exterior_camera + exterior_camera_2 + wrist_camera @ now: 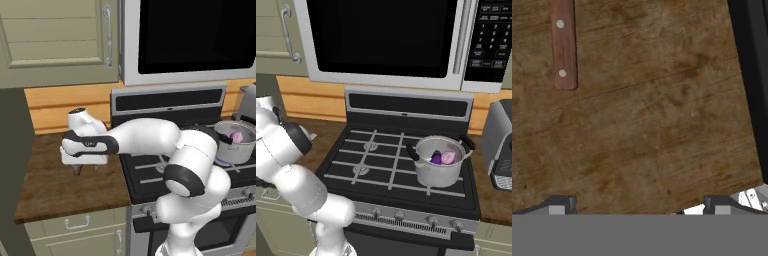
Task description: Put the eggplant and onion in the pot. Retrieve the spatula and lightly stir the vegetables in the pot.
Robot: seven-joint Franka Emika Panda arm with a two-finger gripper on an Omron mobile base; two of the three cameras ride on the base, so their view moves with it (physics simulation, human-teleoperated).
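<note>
The steel pot [439, 172] stands on the stove's front right burner, also seen as the pot [241, 149] from the left. Inside it lie the dark purple eggplant [436, 158] and the pink onion [448, 158], the onion [236, 136] showing over the rim. In the hand view the spatula [563, 45] shows as a reddish-brown handle with two rivets, flat on the wooden counter at the upper left, its blade out of frame. My gripper [639, 207] hangs open just above the counter, apart from the handle. It sits left of the stove, the gripper [80, 169] pointing down with nothing between its fingers.
The black stove [150, 170] borders the wooden counter [55, 190] on its right; its dark edge [752, 75] runs down the hand view. A microwave [391, 40] hangs above. A grey appliance [501, 145] stands right of the pot. The counter's front edge is close to the gripper.
</note>
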